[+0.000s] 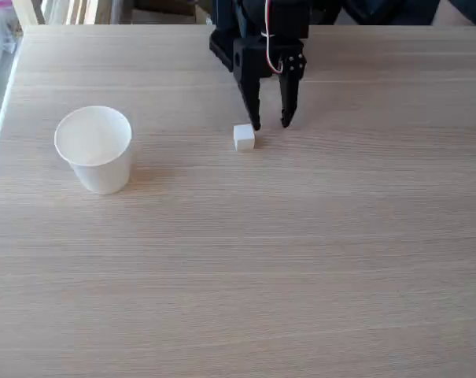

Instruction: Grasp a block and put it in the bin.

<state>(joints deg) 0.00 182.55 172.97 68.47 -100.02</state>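
- Spreading across the fixed view, a pale wood-grain table (300, 276) carries everything.
- Left of the block and well apart from it, the bin (94, 150), a white paper cup, stands upright.
- The block (243, 137), a tiny white cube, rests on the table.
- Just behind the block, the black gripper (271, 124) points down, jaws parted and holding nothing, one fingertip beside the block's far right corner.
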